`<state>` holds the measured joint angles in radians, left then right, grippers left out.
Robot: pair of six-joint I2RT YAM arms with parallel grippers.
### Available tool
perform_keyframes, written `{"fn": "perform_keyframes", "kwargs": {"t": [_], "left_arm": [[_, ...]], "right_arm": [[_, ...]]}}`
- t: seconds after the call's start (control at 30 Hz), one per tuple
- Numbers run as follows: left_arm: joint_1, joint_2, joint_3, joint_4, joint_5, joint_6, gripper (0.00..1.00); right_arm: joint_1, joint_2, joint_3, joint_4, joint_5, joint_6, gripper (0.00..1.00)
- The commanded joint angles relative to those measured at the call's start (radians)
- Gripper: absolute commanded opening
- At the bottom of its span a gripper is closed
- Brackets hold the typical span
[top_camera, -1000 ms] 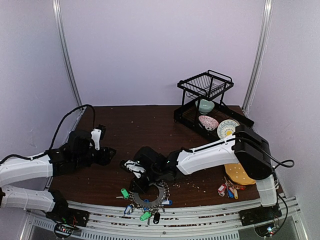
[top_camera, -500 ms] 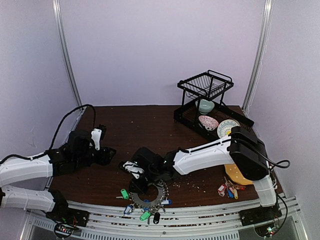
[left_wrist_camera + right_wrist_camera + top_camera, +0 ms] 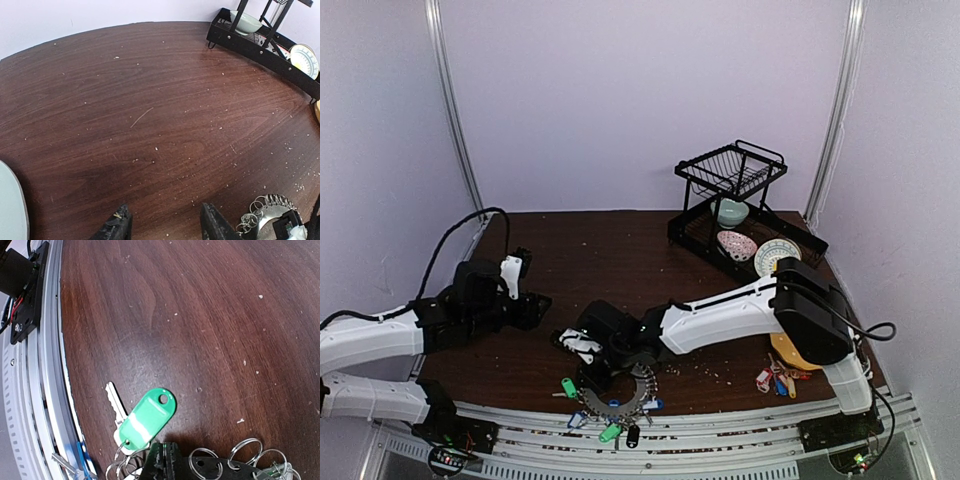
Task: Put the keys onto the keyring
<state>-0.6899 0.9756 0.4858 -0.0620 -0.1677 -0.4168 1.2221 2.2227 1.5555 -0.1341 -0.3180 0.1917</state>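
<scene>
my right pincer [image 3: 162, 460] is pressed together, tips down at the rim of the keyring [image 3: 220, 467], bottom edge of the right wrist view. can't tell if the thin rim is actually pinched between them or if they just closed beside it. the keyring lies flat on the table [image 3: 610, 260], lower centre of the top view. a green-tagged key [image 3: 147, 420] lies just left of my tips with its small loop down by the ring, so i judge i'm this low to steady the ring for threading. my left pincer [image 3: 165, 231] is spread, holding nothing, hanging over bare wood at the left, probably parked out of the way. the loose bunch of keys [image 3: 778, 380] sits well apart at lower right, not yet on the ring.
</scene>
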Motion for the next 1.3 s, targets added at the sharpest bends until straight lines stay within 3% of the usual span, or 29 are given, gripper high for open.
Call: {"fn": "perform_keyframes", "kwargs": {"t": [0.0,0.2,0.3,0.5,0.8,0.97,1.1,1.27], "left_arm": [[0.003,-0.028,0.008,0.038,0.001,0.028,0.48],[0.003,-0.135,-0.002,0.159,0.194,0.146,0.42],[0.001,-0.189,-0.025,0.274,0.351,0.187,0.31],[-0.066,-0.235,0.010,0.420,0.598,0.350,0.25],[-0.205,-0.208,0.099,0.481,0.678,0.556,0.25],[-0.225,-0.199,0.094,0.462,0.681,0.595,0.26],[-0.225,-0.188,0.090,0.423,0.627,0.626,0.34],[-0.225,-0.135,0.101,0.384,0.702,0.639,0.36]], "right_arm": [[-0.009,-0.091,0.042,-0.074,0.008,-0.053,0.00],[-0.038,-0.376,-0.080,0.102,0.019,-0.127,0.00],[-0.044,-0.520,-0.207,0.258,0.016,-0.172,0.00],[-0.067,-0.717,-0.440,0.635,-0.060,-0.201,0.00],[-0.081,-0.777,-0.508,0.845,-0.122,-0.193,0.00],[-0.081,-0.781,-0.499,0.838,-0.130,-0.169,0.00],[-0.081,-0.790,-0.495,0.813,-0.166,-0.177,0.00],[-0.082,-0.786,-0.489,0.824,-0.175,-0.192,0.00]]}}
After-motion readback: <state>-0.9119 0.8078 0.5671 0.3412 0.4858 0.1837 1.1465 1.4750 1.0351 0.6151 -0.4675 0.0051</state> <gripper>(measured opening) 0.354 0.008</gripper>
